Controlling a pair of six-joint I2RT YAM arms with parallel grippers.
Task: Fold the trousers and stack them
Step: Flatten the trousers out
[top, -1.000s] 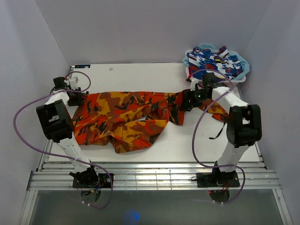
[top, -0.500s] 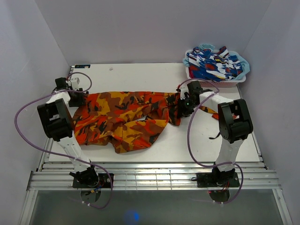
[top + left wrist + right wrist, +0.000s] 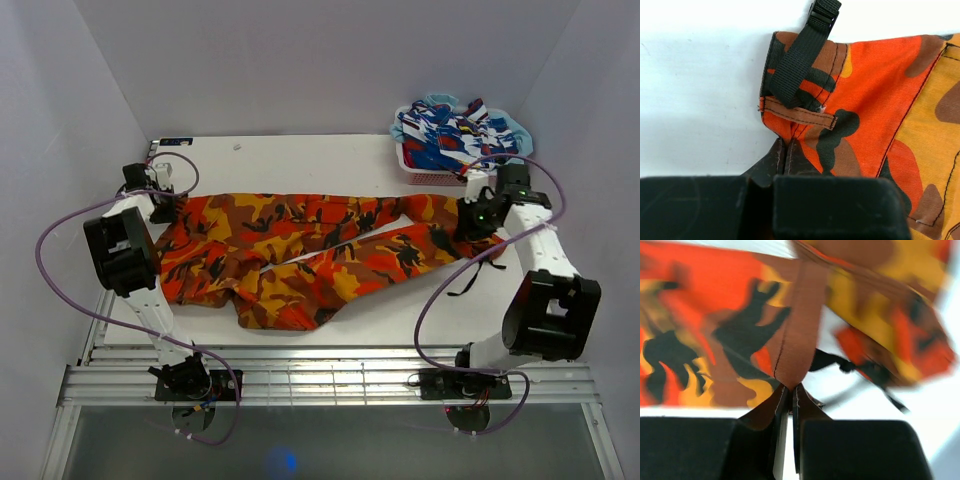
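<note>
Trousers [image 3: 300, 250] lie stretched on the table [image 3: 300, 160] between the two arms, waist at the left arm's end and leg ends at the right arm's. The left gripper [image 3: 785, 150] has its fingers pressed together on the waistband edge, with a belt loop [image 3: 797, 114] and a black strap [image 3: 800, 55] just ahead of the tips. The right gripper [image 3: 788, 390] is likewise closed, pinching a raised ridge of cloth at a leg end. That view is blurred, so I cannot tell which leg it holds. A basket [image 3: 440, 178] of other clothes sits just beyond the right gripper.

The step in hand looks like spreading: the garment is held taut from both ends before any fold. The legs come together at the right gripper and the near one is rumpled by the crotch. Next, I judge, the cloth should be lowered flat without slack. Both grips then need opening, so that the legs are left lying side by side.
</note>
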